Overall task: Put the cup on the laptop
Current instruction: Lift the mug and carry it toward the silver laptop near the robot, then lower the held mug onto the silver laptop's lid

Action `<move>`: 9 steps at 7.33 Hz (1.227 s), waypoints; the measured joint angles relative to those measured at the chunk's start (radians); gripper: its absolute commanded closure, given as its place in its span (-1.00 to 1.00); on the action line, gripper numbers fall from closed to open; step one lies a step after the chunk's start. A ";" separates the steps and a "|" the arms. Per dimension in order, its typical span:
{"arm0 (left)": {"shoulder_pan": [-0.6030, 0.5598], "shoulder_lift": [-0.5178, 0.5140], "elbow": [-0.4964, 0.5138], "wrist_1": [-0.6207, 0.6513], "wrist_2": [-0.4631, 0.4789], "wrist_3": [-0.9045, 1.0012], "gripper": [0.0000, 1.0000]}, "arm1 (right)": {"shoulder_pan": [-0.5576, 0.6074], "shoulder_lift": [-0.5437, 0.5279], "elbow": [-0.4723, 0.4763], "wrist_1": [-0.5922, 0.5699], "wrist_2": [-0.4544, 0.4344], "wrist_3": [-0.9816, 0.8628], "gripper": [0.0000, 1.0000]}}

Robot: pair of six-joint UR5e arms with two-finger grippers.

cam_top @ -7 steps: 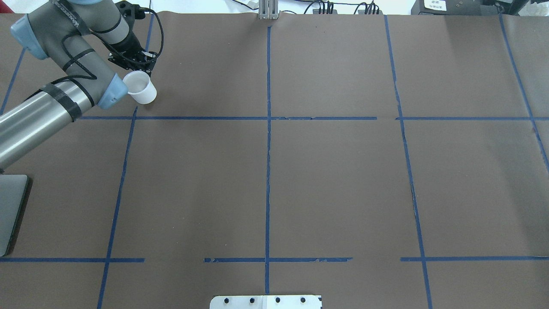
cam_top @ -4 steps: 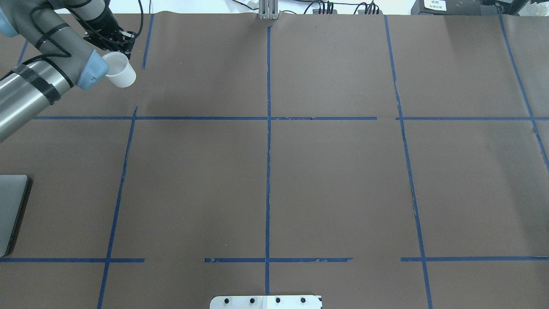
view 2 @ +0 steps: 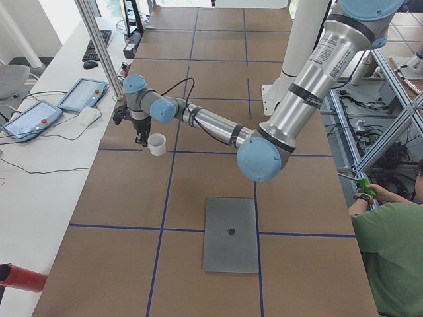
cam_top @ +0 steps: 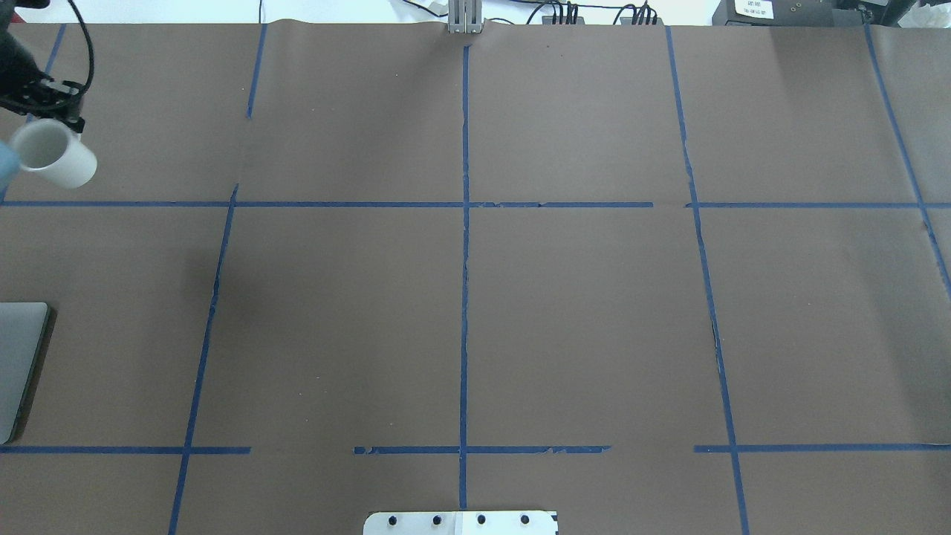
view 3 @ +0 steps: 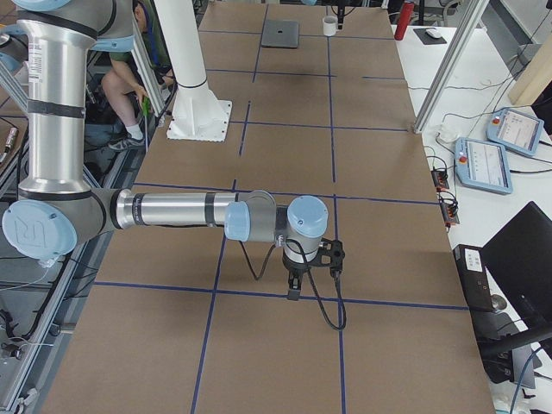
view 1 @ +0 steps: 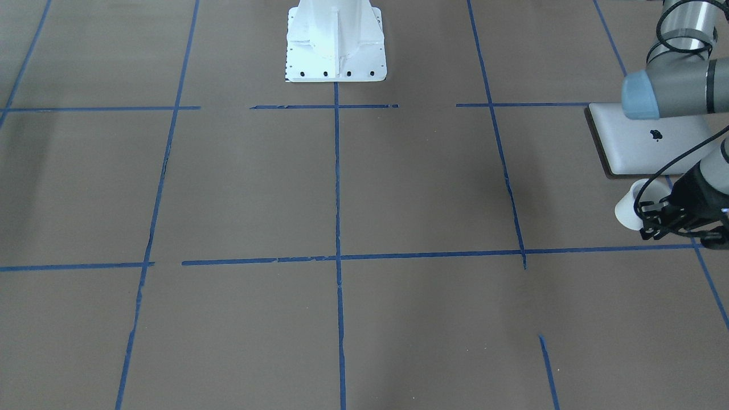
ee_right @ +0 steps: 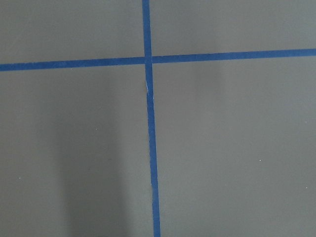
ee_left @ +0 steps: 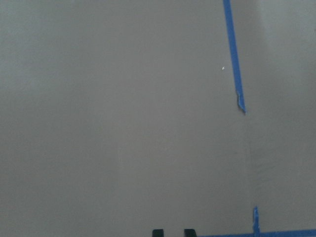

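Note:
The small white cup (cam_top: 58,154) hangs from my left gripper (cam_top: 59,119) near the table's far left; it also shows in the front view (view 1: 631,206) and the left view (view 2: 157,144). The gripper (view 1: 655,221) is shut on the cup's side, where the handle is hidden. The silver-grey laptop (view 1: 649,142) lies flat and closed with its dark logo up, nearer the robot than the cup (view 2: 230,234); only its edge shows overhead (cam_top: 18,364). My right gripper (view 3: 310,269) hovers over bare table at the other end; I cannot tell if it is open or shut.
Blue tape lines grid the brown table cover. The robot's white base (view 1: 335,40) stands at mid table edge. A white side desk with teach pendants (view 2: 82,96) runs along the far side. A person in green (view 2: 390,257) sits by the robot's side.
My left gripper has carried the cup leftwards in the overhead view, from beside the left tape line to the view's left edge. The arm has swung almost out of that view.

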 measured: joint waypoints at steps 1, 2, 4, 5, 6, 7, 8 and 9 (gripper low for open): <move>-0.035 0.110 -0.063 -0.001 -0.024 0.048 1.00 | 0.000 0.000 0.000 0.000 0.000 0.000 -1.00; -0.066 0.226 -0.119 -0.008 -0.050 0.087 1.00 | 0.000 0.000 0.000 0.000 0.000 0.000 -1.00; -0.089 0.409 -0.160 -0.095 -0.068 0.107 1.00 | 0.000 0.000 0.000 0.000 0.000 0.000 -1.00; -0.091 0.467 -0.134 -0.194 -0.070 0.069 1.00 | 0.000 0.000 0.000 0.000 0.000 0.000 -1.00; -0.091 0.511 -0.073 -0.341 -0.070 0.001 1.00 | 0.000 0.000 0.000 0.000 0.000 0.000 -1.00; -0.090 0.541 0.003 -0.498 -0.070 -0.072 1.00 | 0.000 0.000 0.000 0.000 0.000 0.000 -1.00; -0.088 0.560 0.068 -0.626 -0.069 -0.125 1.00 | 0.000 0.000 0.000 0.000 0.000 0.000 -1.00; -0.084 0.572 0.107 -0.701 -0.068 -0.149 1.00 | 0.000 0.000 0.000 0.000 0.000 0.000 -1.00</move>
